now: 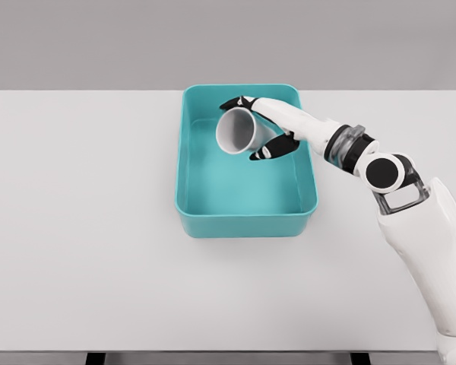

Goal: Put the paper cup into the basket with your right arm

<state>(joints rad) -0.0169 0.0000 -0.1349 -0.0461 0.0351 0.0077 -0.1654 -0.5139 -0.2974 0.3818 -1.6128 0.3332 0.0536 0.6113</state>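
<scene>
Basket [213, 220] mid-table. Cup [238, 130] tipped, mouth toward 8 o'clock, long axis 8–2, over basket's far centre interior. Right hand [277, 125] at cup's 3 o'clock, fingers wrapped around cup. Release looks next. Left arm unseen.

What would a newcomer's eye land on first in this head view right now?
Probably the teal basket, the one strong colour, sitting mid-table toward the far edge of the white table. Next, the right hand reaching in over it from the right, fingers closed around the paper cup, which is tipped on its side with its mouth facing left.
</scene>
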